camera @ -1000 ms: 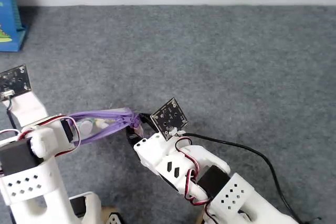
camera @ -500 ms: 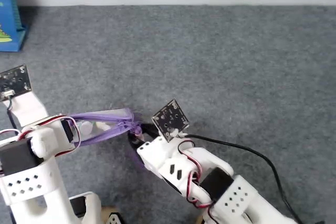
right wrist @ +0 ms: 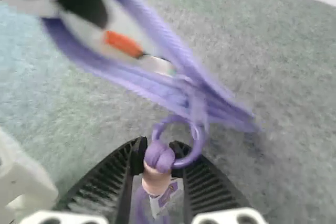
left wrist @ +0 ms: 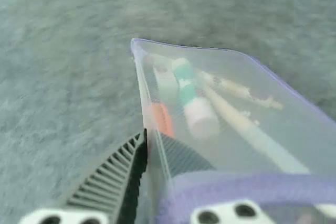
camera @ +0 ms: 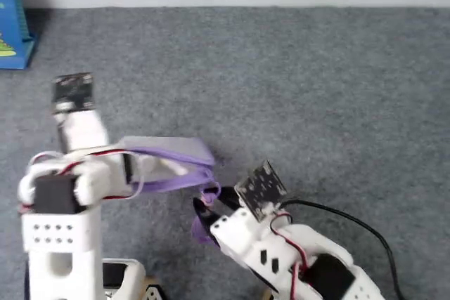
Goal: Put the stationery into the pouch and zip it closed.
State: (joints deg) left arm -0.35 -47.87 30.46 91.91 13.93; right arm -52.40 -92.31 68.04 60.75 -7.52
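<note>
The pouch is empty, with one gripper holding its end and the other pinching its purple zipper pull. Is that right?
Not empty. The left wrist view shows pens and other stationery inside the pouch, through its clear side. The rest stands: the left gripper holds its end and the right gripper pinches the purple zipper pull.

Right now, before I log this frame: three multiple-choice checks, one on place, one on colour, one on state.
1. Where is the stationery? A in a cup; B inside the pouch; C on a shelf.
2. What colour is the pouch's zipper band? A purple; B green; C black.
3. What state is the right gripper in? A open and empty; B clamping a ruler; C shut on the zipper pull.
Answers: B, it shows through the pouch's clear side; A, the band is purple in both wrist views; C, the knotted pull sits between its jaws.
</note>
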